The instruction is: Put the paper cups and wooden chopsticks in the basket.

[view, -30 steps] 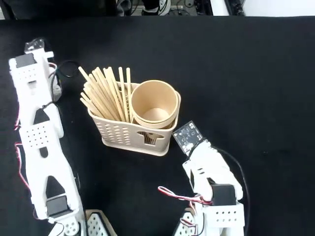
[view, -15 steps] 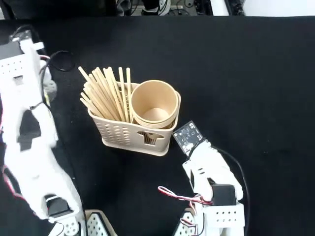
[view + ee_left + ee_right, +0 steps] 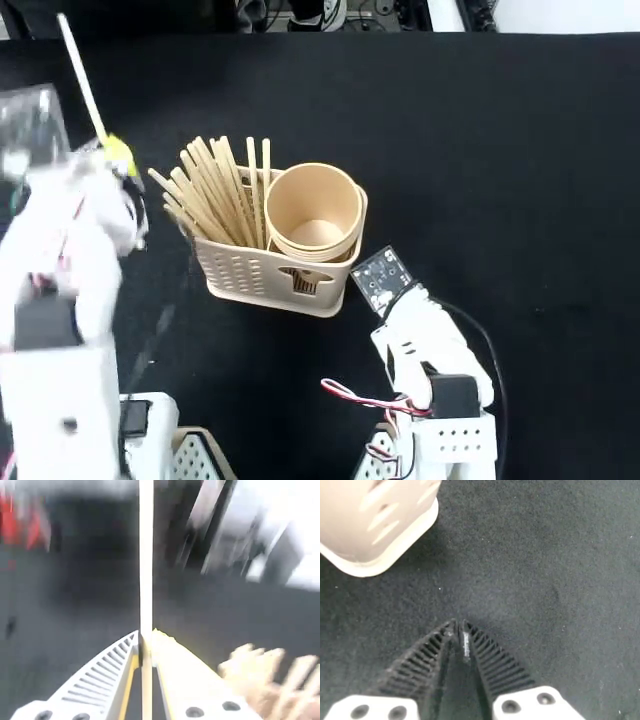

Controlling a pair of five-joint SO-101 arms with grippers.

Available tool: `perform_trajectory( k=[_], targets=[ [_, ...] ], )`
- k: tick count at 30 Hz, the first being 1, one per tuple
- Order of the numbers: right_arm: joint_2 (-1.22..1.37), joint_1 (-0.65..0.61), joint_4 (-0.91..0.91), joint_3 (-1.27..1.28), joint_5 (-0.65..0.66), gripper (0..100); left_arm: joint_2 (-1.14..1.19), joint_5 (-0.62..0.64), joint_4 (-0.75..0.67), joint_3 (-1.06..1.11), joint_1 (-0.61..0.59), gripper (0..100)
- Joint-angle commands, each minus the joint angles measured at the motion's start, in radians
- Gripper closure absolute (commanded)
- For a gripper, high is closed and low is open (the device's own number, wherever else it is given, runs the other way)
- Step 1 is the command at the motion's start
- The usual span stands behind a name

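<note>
Chopstick [image 3: 82,80]: one wooden stick clenched in the left jaws, held above the tabletop [image 3: 500,150] at far left.
Long axis: steep, with the free end pointing up and toward the far-left corner.
Basket [image 3: 262,272]: close by on the stick's right, holding bundled chopsticks [image 3: 215,190] and paper cups [image 3: 313,215].
Nearer arm: left; the drop likely needs a rightward carry.
Right jaws: closed on nothing, low by the basket's near-right corner.

You have wide black tabletop [image 3: 500,150] behind the basket [image 3: 265,275] and past its cup end, but fanned chopsticks [image 3: 215,190] and stacked cups [image 3: 315,215] pack its top, and the left hand [image 3: 112,152], gripping a raised chopstick [image 3: 82,75], crowds the other end.
</note>
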Motion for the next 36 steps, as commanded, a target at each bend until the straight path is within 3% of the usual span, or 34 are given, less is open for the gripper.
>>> perform_trajectory(
  k=[1,5,9,15,22,24,26,28,31,36],
  targets=[
    [-0.068,0.009,0.002,-0.002,0.006,98.6,-0.393,0.011,-0.333,0.185,0.091,97],
    [-0.068,0.009,0.002,-0.002,0.006,98.6,-0.611,0.012,-0.528,0.297,0.231,97],
    [-0.068,0.009,0.002,-0.002,0.006,98.6,-0.644,0.005,-0.545,0.426,0.378,97],
    [-0.068,0.009,0.003,-0.002,0.006,98.6,-0.549,0.005,-0.588,0.694,0.348,97],
    [-0.068,0.009,0.003,-0.002,0.006,98.6,-0.477,0.011,-0.873,0.924,0.302,97],
    [-0.068,0.009,0.003,-0.002,0.006,98.6,-0.477,0.008,-0.822,0.911,0.303,95],
    [-0.068,0.009,0.003,-0.002,0.006,98.6,-0.477,0.025,-0.649,0.834,0.298,86],
    [-0.068,0.009,0.003,-0.002,0.006,98.6,-0.477,0.138,-0.457,0.737,0.289,80],
    [-0.068,0.009,0.003,-0.002,0.006,98.6,-0.479,0.287,-0.261,0.588,0.265,77],
    [-0.068,0.009,0.003,-0.002,0.006,98.6,-0.479,0.31,-0.068,0.45,0.249,75]
  ],
)
